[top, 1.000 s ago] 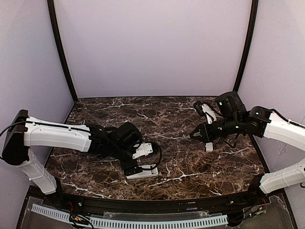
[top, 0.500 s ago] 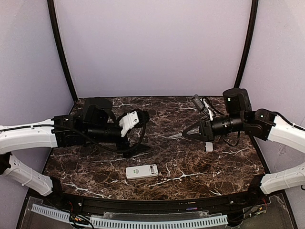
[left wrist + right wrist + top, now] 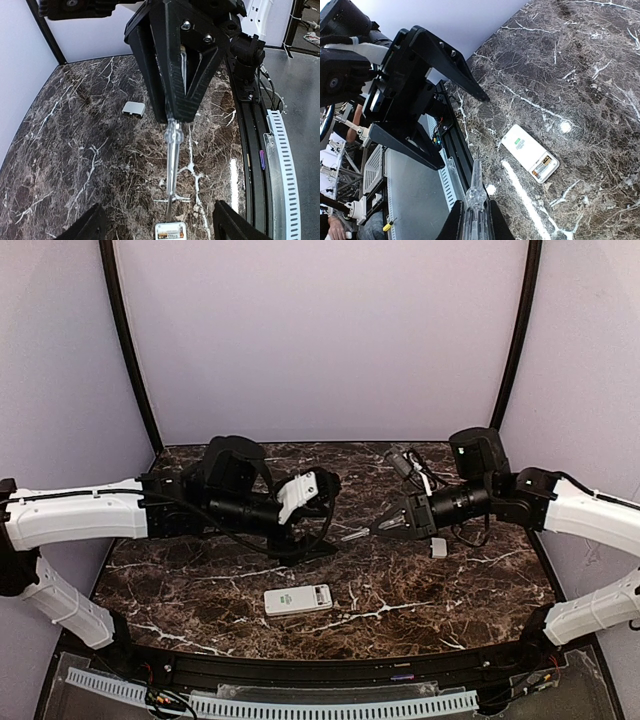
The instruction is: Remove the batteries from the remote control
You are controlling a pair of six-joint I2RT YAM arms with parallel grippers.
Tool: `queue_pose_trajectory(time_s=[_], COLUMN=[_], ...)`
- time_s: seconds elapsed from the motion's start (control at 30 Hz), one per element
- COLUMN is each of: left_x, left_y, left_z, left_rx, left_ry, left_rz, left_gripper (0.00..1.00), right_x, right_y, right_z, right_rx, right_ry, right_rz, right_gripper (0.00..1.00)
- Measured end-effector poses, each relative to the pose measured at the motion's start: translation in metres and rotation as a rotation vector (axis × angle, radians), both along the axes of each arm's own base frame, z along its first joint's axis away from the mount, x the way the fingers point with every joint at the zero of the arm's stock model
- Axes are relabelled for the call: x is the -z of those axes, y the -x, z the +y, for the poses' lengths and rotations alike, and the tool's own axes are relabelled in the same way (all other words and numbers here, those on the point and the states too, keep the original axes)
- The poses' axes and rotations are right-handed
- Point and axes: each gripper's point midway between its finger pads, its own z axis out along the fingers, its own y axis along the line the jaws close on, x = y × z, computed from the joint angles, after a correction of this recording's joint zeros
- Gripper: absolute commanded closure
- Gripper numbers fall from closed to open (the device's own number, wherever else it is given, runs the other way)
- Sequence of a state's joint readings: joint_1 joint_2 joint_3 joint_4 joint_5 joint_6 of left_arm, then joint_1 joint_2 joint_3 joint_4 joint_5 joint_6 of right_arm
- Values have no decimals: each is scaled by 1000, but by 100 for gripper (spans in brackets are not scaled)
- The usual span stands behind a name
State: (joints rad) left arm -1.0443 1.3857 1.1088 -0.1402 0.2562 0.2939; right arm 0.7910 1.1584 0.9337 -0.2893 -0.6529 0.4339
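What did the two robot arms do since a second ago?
The left gripper rose from the remote control and swung up toward the middle, jaws open, facing the right gripper. The right gripper slid a little leftward, shut on the clear tool, whose tip points at the left one. The remote control and the small white piece stayed put.

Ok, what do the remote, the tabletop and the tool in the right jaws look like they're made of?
The remote control: white plastic, smooth shell. The tabletop: dark brown marble or marble-look laminate, white veins, glossy, going by the light spots on it. The tool: see-through handle, probably clear plastic; thin shaft looks like metal.
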Motion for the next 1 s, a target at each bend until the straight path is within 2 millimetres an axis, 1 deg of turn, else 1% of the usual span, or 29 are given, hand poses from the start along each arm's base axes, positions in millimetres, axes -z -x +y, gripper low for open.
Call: queue_pose_trajectory(time_s=[0.13,0.27,0.33,0.37,0.4,0.43,0.47,0.5,0.53,0.6,0.77,0.8,0.9,0.93,1.0], left_x=[3,8,9,9,10,10,11,12,13,14,15,15,15,16,16], left_y=[-3,-4,-4,-4,-4,-4,-3,-3,-3,-2,1,1,2,2,2], left_z=[-16,-29,-34,-37,-40,-42,-44,-45,-47,-48,-49,-49,-49,-49,-49], left_rx=[27,51,62,70,74,78,84,88,92,100,110,114,116,116,116], left_ry=[-1,-1,1,3,4,6,6,6,5,6,0,0,0,-2,-3], left_rz=[28,61,76,84,92,99,105,111,115,129,146,147,150,151,152], left_gripper=[36,48,59,61,67,70,78,82,90,98,100,100,100,100,100], right_x=[0,-2,-3,-2,-2,-1,-1,-1,-2,-2,-2,-2,-2,-2,0], right_y=[0,0,0,0,1,0,0,0,0,0,0,0,0,0,1], right_z=[3,4,5,6,6,6,7,7,7,8,9,9,9,9,11], right_rx=[-2,-7,-13,-15,-16,-17,-17,-18,-19,-18,-16,-16,-15,-16,-26], right_ry=[-8,-19,-24,-24,-23,-23,-24,-25,-27,-30,-32,-32,-32,-31,-34], right_rz=[15,17,18,21,24,26,27,28,27,25,29,30,40,43,58], right_gripper=[100,100,100,100,100,100,100,100,100,100,100,96,71,65,60])
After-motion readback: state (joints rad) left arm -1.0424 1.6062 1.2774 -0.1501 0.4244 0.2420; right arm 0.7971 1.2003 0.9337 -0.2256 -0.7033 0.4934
